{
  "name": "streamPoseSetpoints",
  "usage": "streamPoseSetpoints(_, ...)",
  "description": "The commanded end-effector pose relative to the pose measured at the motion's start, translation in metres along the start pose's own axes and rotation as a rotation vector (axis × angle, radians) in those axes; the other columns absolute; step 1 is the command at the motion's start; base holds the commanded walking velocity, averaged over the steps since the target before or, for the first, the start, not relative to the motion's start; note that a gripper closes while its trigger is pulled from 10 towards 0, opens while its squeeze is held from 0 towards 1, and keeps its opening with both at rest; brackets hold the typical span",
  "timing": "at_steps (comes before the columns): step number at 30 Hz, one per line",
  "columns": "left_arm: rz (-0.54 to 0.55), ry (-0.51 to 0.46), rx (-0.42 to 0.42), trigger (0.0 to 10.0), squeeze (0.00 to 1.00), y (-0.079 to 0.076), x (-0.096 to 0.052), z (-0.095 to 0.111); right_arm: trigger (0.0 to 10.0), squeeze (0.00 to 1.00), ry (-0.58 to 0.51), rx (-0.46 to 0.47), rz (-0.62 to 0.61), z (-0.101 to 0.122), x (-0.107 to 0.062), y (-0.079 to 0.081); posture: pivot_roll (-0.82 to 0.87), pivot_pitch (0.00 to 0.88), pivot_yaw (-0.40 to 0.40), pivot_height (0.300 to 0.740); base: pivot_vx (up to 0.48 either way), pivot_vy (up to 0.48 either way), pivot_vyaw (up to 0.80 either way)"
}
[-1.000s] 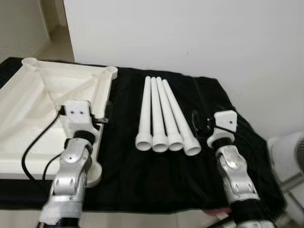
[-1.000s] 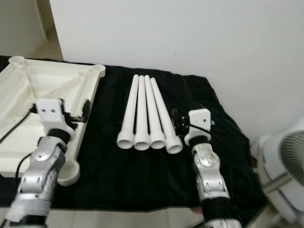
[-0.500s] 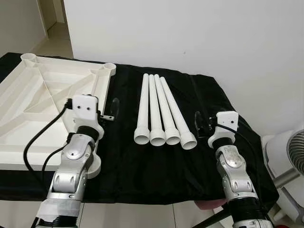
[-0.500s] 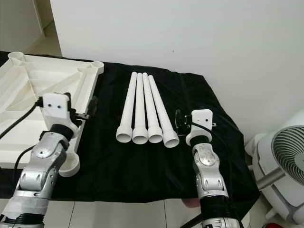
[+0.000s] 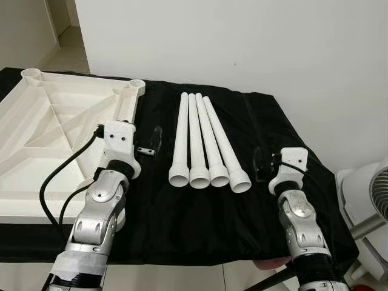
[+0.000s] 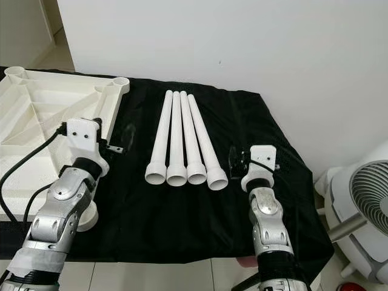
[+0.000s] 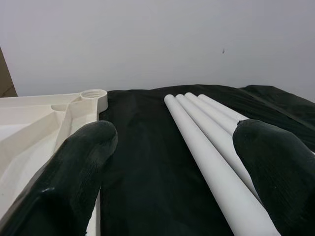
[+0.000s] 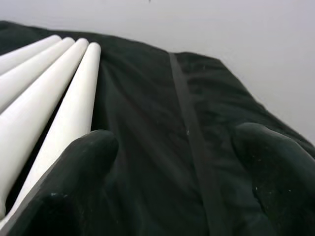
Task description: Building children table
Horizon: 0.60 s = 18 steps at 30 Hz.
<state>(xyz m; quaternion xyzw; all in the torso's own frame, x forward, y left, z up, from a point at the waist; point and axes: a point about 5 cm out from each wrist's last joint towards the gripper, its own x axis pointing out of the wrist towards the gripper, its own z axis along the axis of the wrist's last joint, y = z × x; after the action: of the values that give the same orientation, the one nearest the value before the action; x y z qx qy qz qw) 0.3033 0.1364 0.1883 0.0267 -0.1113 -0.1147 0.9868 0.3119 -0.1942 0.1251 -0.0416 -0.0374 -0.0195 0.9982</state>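
Several white table legs (image 5: 205,145) lie side by side on the black cloth, wide ends toward me. The white table top (image 5: 54,127) lies upside down at the left, with a round leg socket (image 5: 136,86) at its far corner. My left gripper (image 5: 151,140) hovers well above the cloth between the table top's edge and the legs, open and holding nothing. In the left wrist view its black fingertips (image 7: 74,177) frame the legs (image 7: 216,142). My right gripper (image 5: 260,165) sits just right of the legs' near ends, open and holding nothing, with the legs (image 8: 44,103) beside it.
A black cloth (image 5: 200,206) covers the work table, whose front edge is close to me. A white wall stands right behind it. A fan (image 6: 364,206) stands on the floor at the right. A black cable (image 5: 51,188) loops from my left arm.
The view has shifted and sharpened. My left gripper has moved right, off the table top's edge and closer to the legs. The right gripper has moved lower.
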Motion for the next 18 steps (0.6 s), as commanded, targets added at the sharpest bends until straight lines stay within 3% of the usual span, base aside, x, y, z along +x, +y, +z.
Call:
streamPoseSetpoints(1,-0.145,0.006,-0.009,10.0,0.0,-0.01,-0.002,0.0,10.0,0.0,0.018,0.006,-0.015,-0.003,-0.001,-0.006,0.0,0.0,-0.076,0.74,0.0,0.0,0.0)
streamPoseSetpoints(5,-0.145,0.006,-0.009,10.0,0.0,-0.01,-0.002,0.0,10.0,0.0,0.018,0.006,-0.015,-0.003,-0.001,-0.006,0.0,0.0,-0.076,0.74,0.0,0.0,0.0)
streamPoseSetpoints(7,-0.171,0.007,-0.006,10.0,0.0,-0.015,-0.002,0.001,10.0,0.0,0.057,0.017,0.042,-0.009,-0.002,-0.002,0.01,0.0,-0.076,0.74,0.0,0.0,0.0)
streamPoseSetpoints(10,-0.204,0.014,-0.01,10.0,0.0,-0.023,-0.004,0.002,10.0,0.0,0.157,-0.012,0.245,-0.026,-0.004,0.011,0.02,0.0,-0.085,0.74,0.0,0.0,0.0)
streamPoseSetpoints(18,-0.197,0.017,-0.008,10.0,0.0,-0.023,-0.004,0.002,10.0,0.0,0.176,-0.023,0.318,-0.033,-0.007,0.02,0.02,0.0,-0.088,0.74,0.0,0.0,0.0)
